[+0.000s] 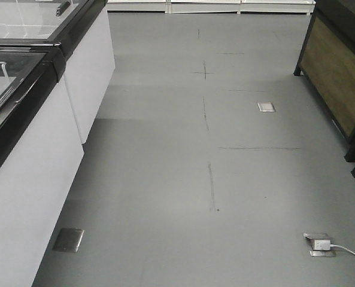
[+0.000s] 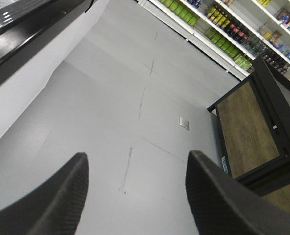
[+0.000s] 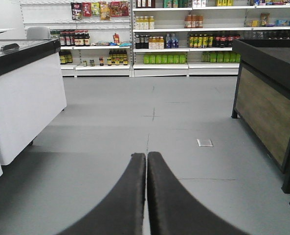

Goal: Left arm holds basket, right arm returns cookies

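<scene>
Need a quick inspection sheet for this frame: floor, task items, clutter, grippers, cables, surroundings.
Surface: grey floor, thin dark scuff lines.
Job's things: nothing seen in any view.
Clutter: nothing seen loose; only flush metal floor plates.
Grippers: left gripper open, empty; right gripper shut, nothing between its fingers.
Cables: white cable plugged into floor socket, runs off to the right edge.
Surroundings: white chest freezers on the left, wood-panelled stand on the right, stocked shelves at the aisle end.

Supermarket aisle, stocked drink shelves [image 3: 164,44], probably chest freezers [image 1: 87,66], grey floor [image 1: 195,179]
</scene>
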Robot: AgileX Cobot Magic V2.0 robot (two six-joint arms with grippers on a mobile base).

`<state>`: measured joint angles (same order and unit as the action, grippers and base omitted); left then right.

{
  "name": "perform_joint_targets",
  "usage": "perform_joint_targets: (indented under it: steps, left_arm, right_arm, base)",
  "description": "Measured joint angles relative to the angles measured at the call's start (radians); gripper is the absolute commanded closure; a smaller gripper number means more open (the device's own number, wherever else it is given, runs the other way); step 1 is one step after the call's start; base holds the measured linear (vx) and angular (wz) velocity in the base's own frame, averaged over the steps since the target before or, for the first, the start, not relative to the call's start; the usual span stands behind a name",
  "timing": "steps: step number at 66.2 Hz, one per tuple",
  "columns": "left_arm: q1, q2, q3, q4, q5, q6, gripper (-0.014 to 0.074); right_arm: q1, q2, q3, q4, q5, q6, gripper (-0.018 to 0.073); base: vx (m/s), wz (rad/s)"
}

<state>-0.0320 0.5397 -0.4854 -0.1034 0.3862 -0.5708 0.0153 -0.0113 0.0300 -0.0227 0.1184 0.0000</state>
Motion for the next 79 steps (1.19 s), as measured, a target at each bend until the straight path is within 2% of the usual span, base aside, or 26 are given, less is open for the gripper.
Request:
perform_joint_targets:
  steps: [5, 10, 21, 34, 42, 51, 69, 79]
  left_arm:
    - [0.003, 0.055, -0.058, 0.001, 0.0, -0.023, 0.0179]
    - [0.032, 0.12, -0.121, 0.001, 0.001, -0.088, 0.0192]
    - [0.154, 0.225, -0.229, 0.001, 0.042, -0.191, 0.02]
    - [0.32, 0.308, -0.384, 0.001, 0.179, -0.204, 0.02]
    - [0.431, 0.36, -0.488, 0.001, 0.288, -0.147, 0.02]
    - [0.541, 0.418, -0.606, -0.03, 0.377, -0.038, 0.02]
    - [0.74, 0.561, -0.72, -0.25, 0.498, 0.227, 0.02]
    - [0.832, 0.637, -0.765, -0.395, 0.496, 0.403, 0.02]
  right_arm:
    - [0.0, 0.0, 0.0, 0.0, 0.0, 0.0, 0.0568]
    - [0.0, 0.0, 0.0, 0.0, 0.0, 0.0, 0.0568]
    - [0.0, 0.0, 0.0, 0.0, 0.0, 0.0, 0.0568]
    - [0.0, 0.0, 0.0, 0.0, 0.0, 0.0, 0.0568]
    - [0.0, 0.0, 0.0, 0.0, 0.0, 0.0, 0.0568]
    - [0.0, 0.0, 0.0, 0.0, 0.0, 0.0, 0.0568]
    - [0.0, 0.0, 0.0, 0.0, 0.0, 0.0, 0.0568]
    - [0.0, 0.0, 0.0, 0.0, 0.0, 0.0, 0.0568]
  base:
    - [0.0, 0.0]
    - [0.0, 0.0]
    - [0.0, 0.0]
    - [0.0, 0.0]
    - [0.0, 0.0]
    - [0.0, 0.0]
    - [0.0, 0.0]
    - [0.0, 0.0]
